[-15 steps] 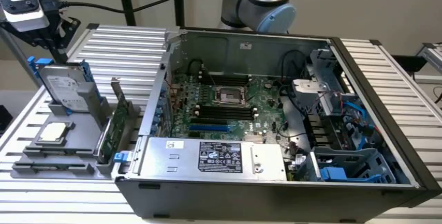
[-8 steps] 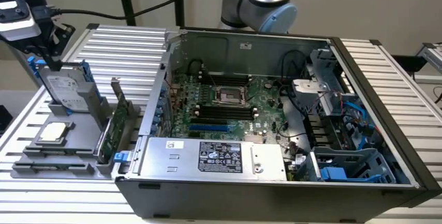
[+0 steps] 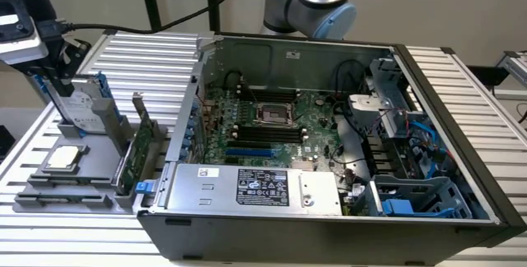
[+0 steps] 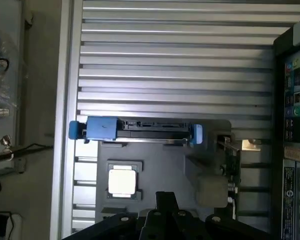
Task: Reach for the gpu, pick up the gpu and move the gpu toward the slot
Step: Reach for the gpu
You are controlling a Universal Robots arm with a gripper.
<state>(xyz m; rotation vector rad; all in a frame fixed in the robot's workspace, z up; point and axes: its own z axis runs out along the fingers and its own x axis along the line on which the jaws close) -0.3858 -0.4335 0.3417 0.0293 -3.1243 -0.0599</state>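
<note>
Though jaws' spread cannot be told, gpu (image 3: 142, 145) on edge in holder (image 3: 86, 182), apart from them, toward exterior view's right

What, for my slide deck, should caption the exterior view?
Open PC case beside a holder with GPU, hard drive and CPU chip.

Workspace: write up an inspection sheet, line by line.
Surface: ribbed metal table.
Job's things: gpu upright on edge in the grey holder, not gripped; open computer case beside it.
Clutter: hard drive with blue rails and silver chip, both in the holder.
Grippers: pincer above the holder, apart from the gpu.
Cables: black cable behind the case; wires inside it.
Surroundings: plain wall.
</note>
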